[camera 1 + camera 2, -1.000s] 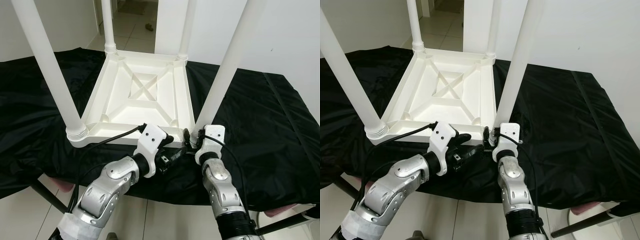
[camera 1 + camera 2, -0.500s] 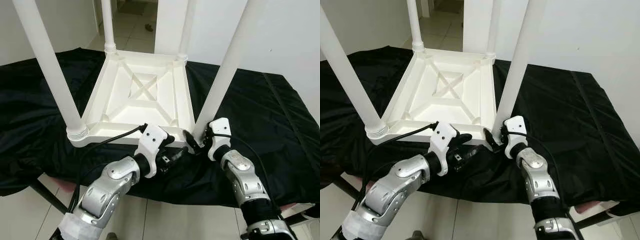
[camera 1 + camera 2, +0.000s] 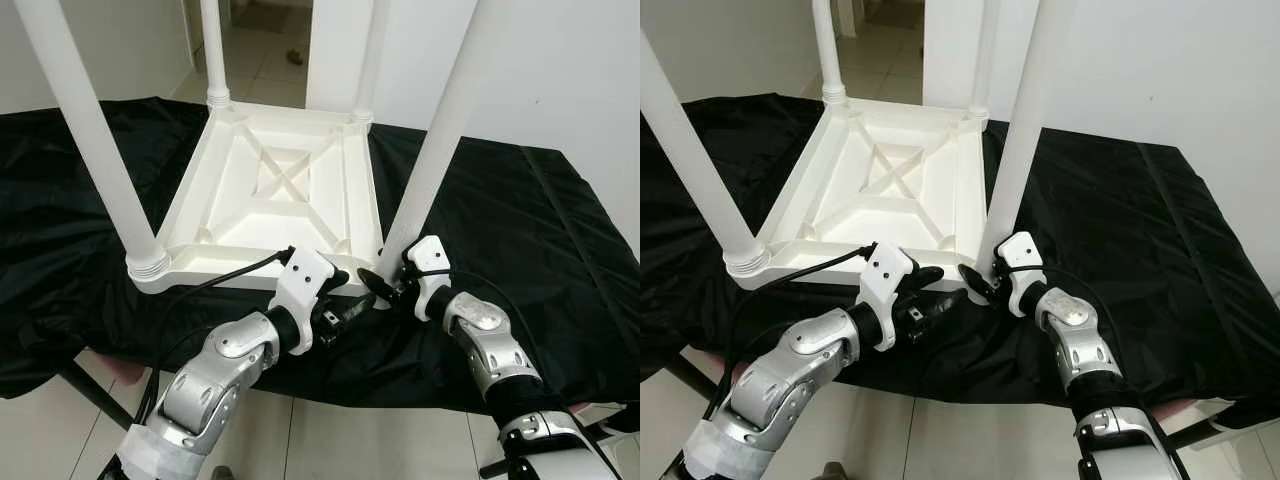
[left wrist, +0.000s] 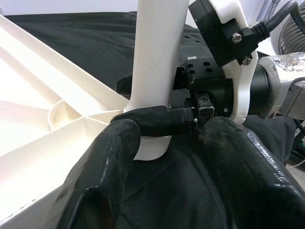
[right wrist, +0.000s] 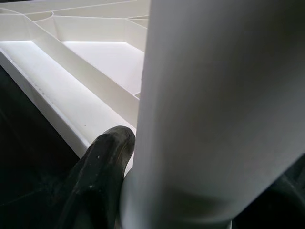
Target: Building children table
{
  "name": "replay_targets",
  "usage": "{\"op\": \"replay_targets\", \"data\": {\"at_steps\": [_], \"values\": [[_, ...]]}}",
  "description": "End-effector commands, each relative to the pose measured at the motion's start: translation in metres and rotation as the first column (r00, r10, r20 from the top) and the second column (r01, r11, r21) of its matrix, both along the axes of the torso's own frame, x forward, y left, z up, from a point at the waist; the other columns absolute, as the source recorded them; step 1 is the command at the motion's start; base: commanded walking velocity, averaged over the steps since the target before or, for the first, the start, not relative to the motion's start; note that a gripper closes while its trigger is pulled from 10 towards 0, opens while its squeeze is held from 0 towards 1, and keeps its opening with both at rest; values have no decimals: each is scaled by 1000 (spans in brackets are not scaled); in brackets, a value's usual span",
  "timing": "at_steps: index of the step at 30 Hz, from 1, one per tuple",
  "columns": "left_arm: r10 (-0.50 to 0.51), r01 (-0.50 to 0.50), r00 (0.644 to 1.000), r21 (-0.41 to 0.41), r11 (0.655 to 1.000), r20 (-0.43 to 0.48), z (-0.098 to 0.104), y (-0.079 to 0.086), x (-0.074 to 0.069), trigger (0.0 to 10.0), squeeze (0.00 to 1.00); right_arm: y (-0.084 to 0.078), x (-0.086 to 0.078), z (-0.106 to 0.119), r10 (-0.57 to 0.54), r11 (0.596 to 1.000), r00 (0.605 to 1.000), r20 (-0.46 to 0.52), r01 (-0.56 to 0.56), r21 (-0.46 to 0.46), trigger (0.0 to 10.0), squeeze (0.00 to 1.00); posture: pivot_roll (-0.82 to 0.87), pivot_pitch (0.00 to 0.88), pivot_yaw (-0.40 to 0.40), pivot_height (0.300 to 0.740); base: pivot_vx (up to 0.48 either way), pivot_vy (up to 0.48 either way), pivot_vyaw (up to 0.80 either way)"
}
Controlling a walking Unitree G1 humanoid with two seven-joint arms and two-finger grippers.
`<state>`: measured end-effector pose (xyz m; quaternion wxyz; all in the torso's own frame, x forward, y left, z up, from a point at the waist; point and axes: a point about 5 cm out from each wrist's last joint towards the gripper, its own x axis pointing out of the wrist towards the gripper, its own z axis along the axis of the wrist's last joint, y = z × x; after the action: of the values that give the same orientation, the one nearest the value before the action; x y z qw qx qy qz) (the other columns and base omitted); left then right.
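A white children's table (image 3: pixel 215 205) lies upside down on a black cloth, its legs pointing up. My right gripper (image 3: pixel 385 283) is shut around the base of the near-right leg (image 3: pixel 440 130), where the leg meets the table corner. In the right wrist view the leg (image 5: pixel 214 105) sits between the fingers, with one black finger (image 5: pixel 97 181) pressed against it. My left gripper (image 3: pixel 345 305) hovers open just left of that corner, at the table's near rim. In the left wrist view its gripper (image 4: pixel 167 181) holds nothing, and the leg (image 4: pixel 157 57) stands beyond.
The near-left leg (image 3: pixel 90 140) and two far legs (image 3: pixel 213 50) (image 3: pixel 372 50) stand upright in their sockets. The black cloth (image 3: pixel 520 220) covers the whole work table, whose front edge lies just below my wrists. A doorway and tiled floor lie behind.
My right forearm has swung out to the right and its wrist has turned, so the fingers now reach leftward around the leg's base. The left arm has stayed put.
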<state>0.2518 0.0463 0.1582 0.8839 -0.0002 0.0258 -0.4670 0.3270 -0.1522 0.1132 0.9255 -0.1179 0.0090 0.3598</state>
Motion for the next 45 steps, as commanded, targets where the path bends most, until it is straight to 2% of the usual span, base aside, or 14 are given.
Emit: {"op": "replay_targets", "data": {"at_steps": [1,13,15,18,20,24,27,28,30,39,40,41,42,45], "values": [[-27,27,1000,7,1000,6,0,-1,-2,10000,0,3,-4,-14,29,999,998,-54,-30,-28,0,0,60,0,-49,740,0,0,0],[-43,43,999,10,999,0,-1,-3,-3,10000,0,-5,-7,-14,-156,986,987,-27,158,54,0,0,50,0,-42,740,0,0,0],[-47,47,999,12,999,-4,-3,-4,-3,10000,0,-4,-9,-18,-321,939,945,-55,326,111,0,0,47,0,-43,740,0,0,0],[-48,48,999,14,999,-4,-3,-4,-4,10000,0,-3,-10,-19,-387,911,920,-63,393,130,0,0,50,0,-46,740,0,0,0],[-45,45,999,15,999,-4,-3,-4,-4,10000,0,0,-13,-17,-492,850,868,-67,495,178,0,0,55,0,-51,740,0,0,0],[-43,43,999,15,999,-4,-3,-4,-4,10000,0,1,-15,-16,-516,834,855,-64,517,191,0,0,55,0,-51,740,0,0,0],[-39,39,999,15,999,-6,-4,-4,-5,10000,0,2,-18,-15,-580,789,812,-63,580,203,0,0,58,0,-55,740,0,0,0],[-35,35,999,15,999,-6,-4,-4,-5,10000,0,8,-22,-16,-654,729,753,-73,653,205,0,0,59,0,-56,740,0,0,0],[-31,32,999,16,999,-6,-5,-4,-5,10000,0,15,-25,-18,-682,699,725,-93,684,209,0,0,59,0,-56,740,0,0,0],[-13,13,1000,19,1000,4,-4,-3,-4,10000,0,27,-27,-12,-658,716,746,-98,661,226,0,0,59,12,-53,740,0,0,0],[-5,5,1000,20,1000,7,-4,-2,-4,10000,0,28,-27,-11,-650,717,752,-111,655,237,0,133,59,12,-53,740,0,0,0],[-5,5,1000,20,1000,7,-4,-2,-4,10000,0,28,-27,-11,-650,717,752,-111,655,237,0,133,59,12,-53,740,0,0,0],[7,-7,1000,21,1000,17,-3,-1,-3,10000,0,29,-26,-8,-635,723,764,-120,641,256,10000,1000,59,14,-53,740,0,0,0],[10,-10,1000,20,1000,21,-3,-1,-3,10000,0,28,-25,-6,-625,729,773,-112,629,272,10000,1000,59,14,-53,740,0,0,0]]}}
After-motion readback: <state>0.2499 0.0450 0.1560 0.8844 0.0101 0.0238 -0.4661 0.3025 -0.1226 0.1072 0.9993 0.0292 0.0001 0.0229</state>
